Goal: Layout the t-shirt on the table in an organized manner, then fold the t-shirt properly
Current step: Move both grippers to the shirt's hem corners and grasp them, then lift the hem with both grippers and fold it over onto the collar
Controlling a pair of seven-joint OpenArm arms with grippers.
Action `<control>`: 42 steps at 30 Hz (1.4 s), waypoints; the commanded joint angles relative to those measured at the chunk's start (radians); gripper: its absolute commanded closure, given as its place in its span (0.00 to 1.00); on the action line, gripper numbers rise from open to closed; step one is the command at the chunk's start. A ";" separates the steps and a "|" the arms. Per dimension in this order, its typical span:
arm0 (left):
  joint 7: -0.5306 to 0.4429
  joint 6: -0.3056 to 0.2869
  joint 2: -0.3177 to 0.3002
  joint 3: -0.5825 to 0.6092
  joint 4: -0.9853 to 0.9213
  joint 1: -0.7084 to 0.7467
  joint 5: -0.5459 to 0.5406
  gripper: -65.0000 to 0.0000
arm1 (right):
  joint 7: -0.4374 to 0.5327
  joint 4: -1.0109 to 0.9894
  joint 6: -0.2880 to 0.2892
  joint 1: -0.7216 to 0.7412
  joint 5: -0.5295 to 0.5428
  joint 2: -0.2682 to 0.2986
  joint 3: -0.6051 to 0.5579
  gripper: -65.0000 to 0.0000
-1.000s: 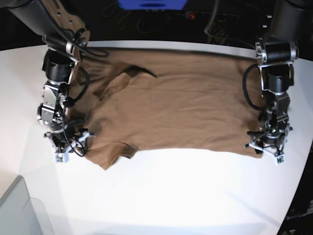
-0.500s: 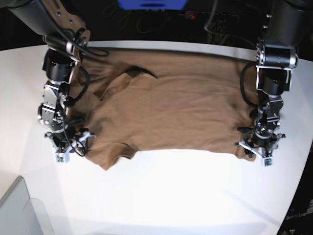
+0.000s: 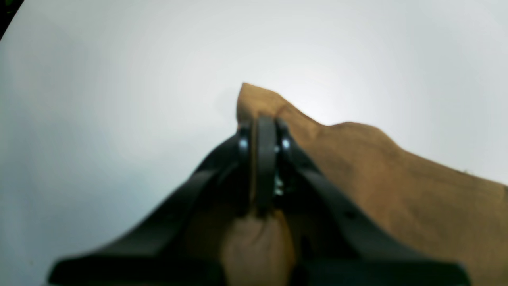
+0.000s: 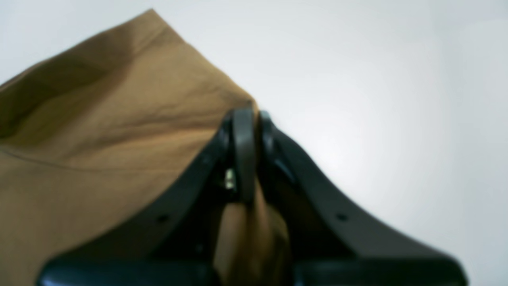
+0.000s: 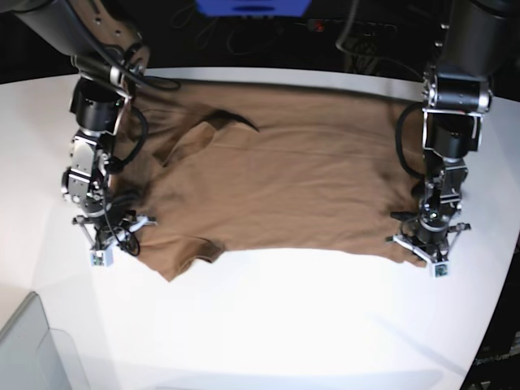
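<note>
Near edge of the table [image 5: 268,325]: smooth white top, glossy w/ a bright glare patch, curved rim. At the near-left corner in base view sits a pale translucent bin-like corner [image 5: 36,349]; can't tell what it is.

The t-shirt [image 5: 284,183] lies spread mid-table, brown matte cotton, mostly flat w/ soft wrinkles. Collar end is toward base-view left, hem toward the right. Near sleeve is crumpled and partly folded under at the lower left; far sleeve lies folded in over the shirt near the far-left part.

Left gripper [image 5: 431,244] (base-view right) is down on the near hem corner. Left wrist view: jaws pressed together, black curved fingers [image 3: 317,186] pinching a fold of the brown cloth, a bunch of it showing between them close to the lens; a pointed cloth corner pokes out past the tips onto bare white table.

Right gripper [image 5: 104,231] (base-view left) is down at the shoulder/sleeve edge. Right wrist view, blurry: jaws likewise clamped on a fold, cloth bunched between the fingers [image 4: 305,186], a seam line running across the fabric at left.

Both arms: black segmented links w/ looped cables, standing over the shirt's side edges and hiding bits of them.

Far side: shirt's far edge sits close to the table's back rim. Beyond it dark clutter, cables, a blue object [image 5: 253,6] at top centre.
</note>
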 commanded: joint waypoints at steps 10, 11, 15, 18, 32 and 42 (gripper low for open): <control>0.124 0.005 -0.066 -0.056 0.377 0.160 -0.135 1.00 | -0.055 0.359 0.002 -0.147 0.100 -0.021 -0.006 1.00; 0.148 0.005 -0.082 -0.058 0.420 0.179 -0.149 1.00 | -0.058 0.386 0.004 -0.164 0.101 -0.025 -0.002 1.00; 0.187 0.008 -0.125 -0.058 0.593 0.263 -0.236 1.00 | -0.052 0.518 0.004 -0.234 0.103 -0.044 -0.005 1.00; 0.188 0.013 -0.149 -0.058 0.685 0.312 -0.290 1.00 | -0.053 0.612 0.004 -0.276 0.135 -0.068 -0.003 1.00; 0.188 0.005 -0.194 -0.226 0.934 0.630 -0.399 1.00 | -0.050 0.853 0.004 -0.564 0.341 -0.070 0.000 1.00; 0.190 0.007 -0.194 -0.283 1.081 0.777 -0.399 1.00 | -0.049 0.914 0.004 -0.672 0.350 -0.068 0.000 1.00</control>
